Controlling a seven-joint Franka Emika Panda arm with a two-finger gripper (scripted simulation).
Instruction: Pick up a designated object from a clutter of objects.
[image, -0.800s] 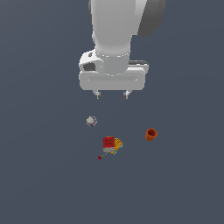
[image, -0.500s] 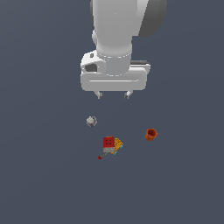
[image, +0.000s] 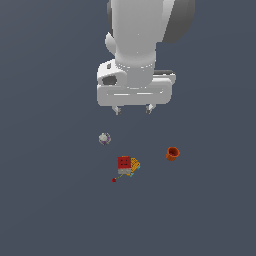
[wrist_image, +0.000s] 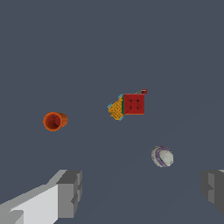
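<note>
- Gripper (image: 133, 109): I see it hanging above the grey floor (image: 50, 210), jaws spread wide and holding nothing; in the wrist view both fingers (wrist_image: 70, 192) sit far apart.
- Orange-red cup (image: 172, 153): it rests on the floor toward the exterior view's right, hollow mouth visible, apart from everything else and untouched.
- Red cube (image: 124, 162): dark dots on its face, touching the yellow-orange piece (image: 134, 165) beside it.
- Tiny red bit (image: 114, 180): just beside the cube.
- Greyish ball (image: 104, 138): toward the exterior view's left, near the point below the gripper, apart from the cube.
</note>
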